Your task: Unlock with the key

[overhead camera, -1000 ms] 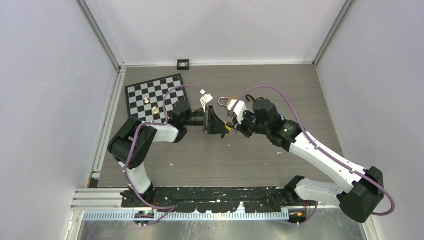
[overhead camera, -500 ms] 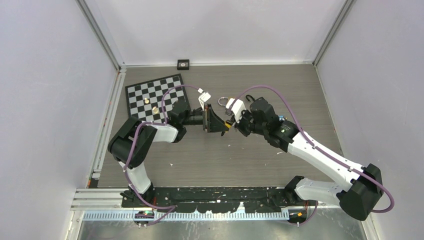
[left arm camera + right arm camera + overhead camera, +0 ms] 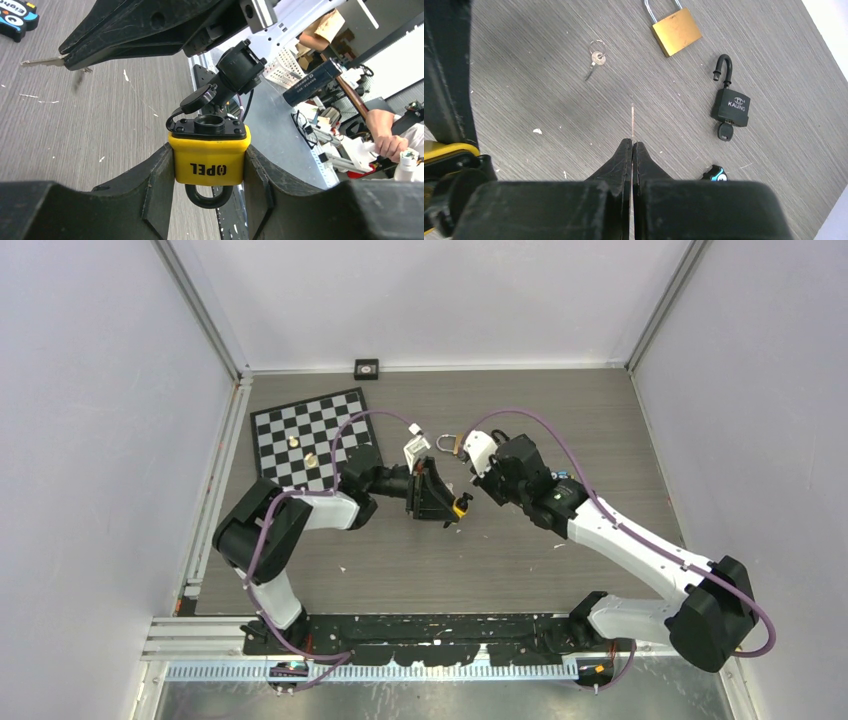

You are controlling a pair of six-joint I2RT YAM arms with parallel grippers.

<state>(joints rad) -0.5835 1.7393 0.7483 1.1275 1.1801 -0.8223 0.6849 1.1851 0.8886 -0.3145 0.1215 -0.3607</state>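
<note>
A yellow padlock (image 3: 208, 159) marked OPEL, with a black shackle and a black keyhole face whose cap hangs open, sits clamped between my left gripper's (image 3: 208, 200) two fingers. From above, the padlock (image 3: 460, 506) is held over mid-table. My right gripper (image 3: 632, 146) is shut on the key (image 3: 632, 120), whose thin silver blade sticks out past the fingertips. In the left wrist view the key (image 3: 42, 62) points left, above the lock's keyhole face and apart from it.
On the table lie a brass padlock (image 3: 676, 31), small keys on a ring (image 3: 595, 59), a black padlock (image 3: 731, 107) with its shackle open and a key in it, and a small blue-black piece (image 3: 716, 173). A chessboard (image 3: 305, 435) lies at the far left.
My right gripper with the key has drawn back from the yellow padlock toward the far side. The left gripper has swung the lock slightly nearer.
</note>
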